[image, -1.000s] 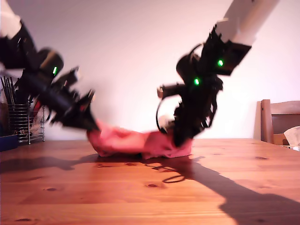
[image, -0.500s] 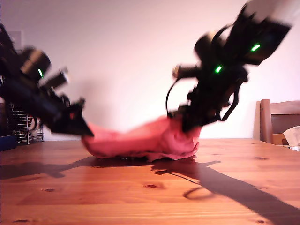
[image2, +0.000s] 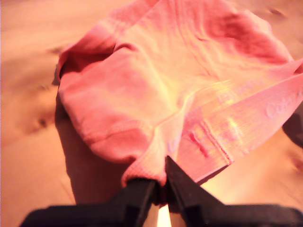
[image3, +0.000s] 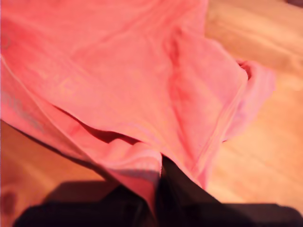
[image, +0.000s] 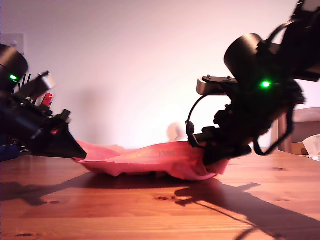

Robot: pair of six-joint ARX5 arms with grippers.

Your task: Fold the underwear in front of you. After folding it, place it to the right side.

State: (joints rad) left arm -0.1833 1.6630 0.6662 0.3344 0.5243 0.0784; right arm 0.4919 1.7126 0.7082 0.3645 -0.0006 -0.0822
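The underwear is a coral-red garment stretched low over the wooden table between my two grippers. My first gripper, at the exterior view's left, is shut on one end of it. In the first wrist view the fingers of that gripper pinch the cloth beside the paler lettered waistband. My second gripper, at the exterior view's right, is shut on the other end. The second wrist view shows this gripper with the underwear draped over its jaws. The garment's middle sags onto the table.
A small white object sits behind the cloth. At the exterior view's right stand a wooden chair and a white tissue. Dark clutter lies behind the first arm at the exterior view's left.
Both grippers have moved apart, the first toward the exterior view's left and the second toward its right. The underwear has gone from a bunched heap to a long, low, stretched strip.
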